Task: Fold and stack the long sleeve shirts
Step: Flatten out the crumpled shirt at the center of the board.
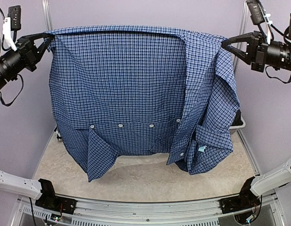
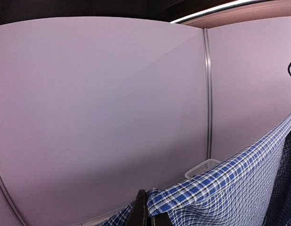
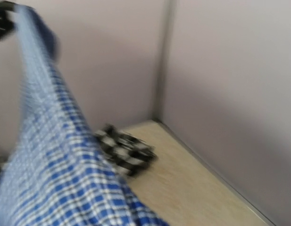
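**Item 1. Blue checked shirt** (image 1: 136, 89): long-sleeved, fine dark check, a row of white buttons across its lower part. It is held up in the air and spread wide over the desk (image 1: 145, 181), with its top edge stretched taut from 10 o'clock to 2 o'clock in the top view. One loose end hangs at 7 o'clock. The collar, with a pale label, hangs at 5 o'clock.

**Item 2. Left jaws:** at 10 o'clock, clamped together on the shirt's upper left corner (the left wrist view shows the checked cloth pinched between the dark tips).

**Item 3. Right jaws:** at 2 o'clock, closed tight on the upper right edge of the same shirt, which drapes down from there.

**Item 4. Black-and-white plaid shirt** (image 3: 124, 153): crumpled, lying low near the corner where the walls meet. The right wrist view is blurred, so no lettering can be read.

**Item 5. White basket** (image 1: 239, 125): at 3 o'clock on the desk, mostly hidden behind the hanging shirt.
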Tool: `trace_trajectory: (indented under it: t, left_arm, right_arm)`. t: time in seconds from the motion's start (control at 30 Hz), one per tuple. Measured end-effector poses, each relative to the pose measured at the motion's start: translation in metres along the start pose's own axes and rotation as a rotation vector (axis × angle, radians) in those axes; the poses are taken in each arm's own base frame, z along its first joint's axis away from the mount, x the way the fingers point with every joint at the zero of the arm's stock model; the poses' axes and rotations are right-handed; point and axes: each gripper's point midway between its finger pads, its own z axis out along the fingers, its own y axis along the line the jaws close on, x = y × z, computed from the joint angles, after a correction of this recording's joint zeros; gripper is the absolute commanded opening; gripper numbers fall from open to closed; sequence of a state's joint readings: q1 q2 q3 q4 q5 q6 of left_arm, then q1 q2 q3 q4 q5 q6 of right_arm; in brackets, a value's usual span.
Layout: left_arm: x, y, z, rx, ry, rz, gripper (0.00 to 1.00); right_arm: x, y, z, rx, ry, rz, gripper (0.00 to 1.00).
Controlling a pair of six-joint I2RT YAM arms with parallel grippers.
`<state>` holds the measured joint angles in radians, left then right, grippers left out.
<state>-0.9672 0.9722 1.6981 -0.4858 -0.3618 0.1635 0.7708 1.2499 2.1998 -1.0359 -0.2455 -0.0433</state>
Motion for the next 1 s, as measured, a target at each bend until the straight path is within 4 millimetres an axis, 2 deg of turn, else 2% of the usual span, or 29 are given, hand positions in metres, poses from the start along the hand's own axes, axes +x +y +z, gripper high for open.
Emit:
trace_trajectory:
  t: [0.1,0.2,0.27,0.4,0.47,0.5,0.57,0.6,0.67,0.73,0.8,0.9,0.93,1.0]
  left_arm:
    - [0.01,0.018,0.024,-0.133,0.041,0.039,0.0]
    - [0.032,0.063,0.059,-0.293,0.105,0.069,0.0]
    - [0.062,0.097,0.089,-0.364,0.175,0.077,0.0]
    - [0.127,0.141,0.149,-0.356,0.315,0.039,0.0]
    - [0.146,0.162,0.176,-0.347,0.35,0.008,0.0]
    - [0.149,0.172,0.187,-0.348,0.353,-0.002,0.0]
    - [0.138,0.187,0.214,-0.337,0.308,-0.019,0.0]
    - [0.131,0.188,0.219,-0.327,0.287,-0.023,0.0]
    - [0.111,0.188,0.223,-0.305,0.233,-0.034,0.0]
    - [0.092,0.184,0.212,-0.289,0.189,-0.035,0.0]
    - [0.078,0.176,0.193,-0.269,0.156,-0.03,0.0]
    - [0.058,0.15,0.153,-0.201,0.1,-0.021,0.0]
    - [0.047,0.139,0.138,-0.17,0.069,-0.015,0.0]
    - [0.026,0.121,0.112,-0.122,0.012,0.0,0.0]
  right_arm:
    - [0.016,-0.03,0.024,0.137,0.07,0.001,0.0]
    - [0.038,-0.069,0.054,0.296,0.152,-0.005,0.0]
    - [0.052,-0.101,0.075,0.378,0.191,0.0,0.0]
    - [0.097,-0.186,0.125,0.516,0.283,0.016,0.0]
    - [0.108,-0.226,0.153,0.547,0.294,0.008,0.0]
    - [0.107,-0.246,0.166,0.559,0.272,-0.001,0.0]
    - [0.104,-0.274,0.183,0.575,0.213,-0.029,0.0]
    - [0.104,-0.281,0.185,0.575,0.2,-0.038,0.0]
    - [0.095,-0.28,0.184,0.567,0.159,-0.061,0.0]
    - [0.074,-0.271,0.175,0.549,0.1,-0.085,0.0]
    - [0.037,-0.255,0.159,0.528,0.008,-0.121,0.0]
    - [-0.009,-0.227,0.13,0.492,-0.109,-0.17,0.0]
    - [-0.018,-0.217,0.122,0.47,-0.135,-0.182,0.0]
    - [-0.023,-0.199,0.112,0.422,-0.156,-0.19,0.0]
